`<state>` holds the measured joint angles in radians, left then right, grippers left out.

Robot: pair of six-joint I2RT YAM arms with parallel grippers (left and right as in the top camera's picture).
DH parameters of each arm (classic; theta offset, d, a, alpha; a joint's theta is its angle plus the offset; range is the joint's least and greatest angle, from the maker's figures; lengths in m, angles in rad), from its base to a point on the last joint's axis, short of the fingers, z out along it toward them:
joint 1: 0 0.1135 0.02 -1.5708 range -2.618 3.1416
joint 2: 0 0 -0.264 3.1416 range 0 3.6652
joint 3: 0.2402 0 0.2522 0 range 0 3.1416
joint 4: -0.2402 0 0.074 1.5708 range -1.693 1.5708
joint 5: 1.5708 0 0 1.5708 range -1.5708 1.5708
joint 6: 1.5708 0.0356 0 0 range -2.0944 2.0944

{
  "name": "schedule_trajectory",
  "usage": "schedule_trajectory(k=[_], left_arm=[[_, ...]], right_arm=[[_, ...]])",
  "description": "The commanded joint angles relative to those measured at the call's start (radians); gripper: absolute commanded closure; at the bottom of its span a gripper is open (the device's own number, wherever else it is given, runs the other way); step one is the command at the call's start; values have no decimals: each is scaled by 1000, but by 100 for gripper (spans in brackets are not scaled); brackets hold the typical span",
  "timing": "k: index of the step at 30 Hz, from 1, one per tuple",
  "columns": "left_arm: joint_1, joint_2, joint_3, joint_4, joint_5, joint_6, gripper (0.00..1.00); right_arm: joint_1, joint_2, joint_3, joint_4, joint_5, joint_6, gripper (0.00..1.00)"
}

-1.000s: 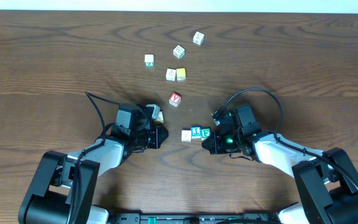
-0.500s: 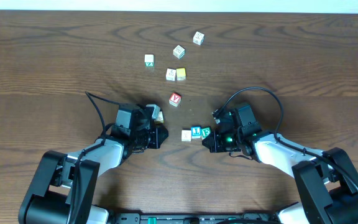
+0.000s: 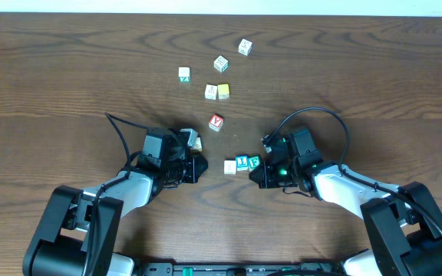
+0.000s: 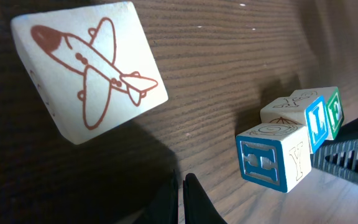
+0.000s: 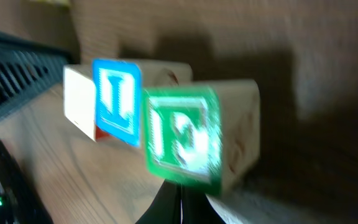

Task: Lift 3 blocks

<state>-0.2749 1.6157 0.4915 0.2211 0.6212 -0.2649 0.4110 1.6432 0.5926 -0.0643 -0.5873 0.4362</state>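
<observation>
While left gripper (image 3: 198,166) and right gripper (image 3: 256,176) hold jaws together, empty, cream block (image 3: 230,166), blue-letter block (image 3: 242,162), green F block (image 3: 254,162) line up between, 9 to 3 o'clock.

Row of three blocks (image 3: 242,163) at frame centre is flanked. Left gripper (image 3: 199,166), jaws together, sits near its left end with a narrow bare gap between. Right gripper (image 3: 258,175), jaws together, sits right at its right end. Red Y cube (image 3: 216,122) and cream cube (image 3: 196,142) crowd the upper-left approach. Bare table (image 3: 229,207) directly below the row.
</observation>
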Motion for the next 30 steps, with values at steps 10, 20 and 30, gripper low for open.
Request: schedule_trajectory(k=[10, 20, 30], left_arm=[[7, 6, 10, -32, -38, -23, 93], [-24, 6, 10, -36, -8, -51, 93], [-32, 6, 10, -23, -9, -51, 93]], right_arm=[[4, 9, -6, -182, 266, 78, 99], [-84, 8, -6, -179, 378, 132, 99], [-155, 8, -5, -78, 291, 34, 99]])
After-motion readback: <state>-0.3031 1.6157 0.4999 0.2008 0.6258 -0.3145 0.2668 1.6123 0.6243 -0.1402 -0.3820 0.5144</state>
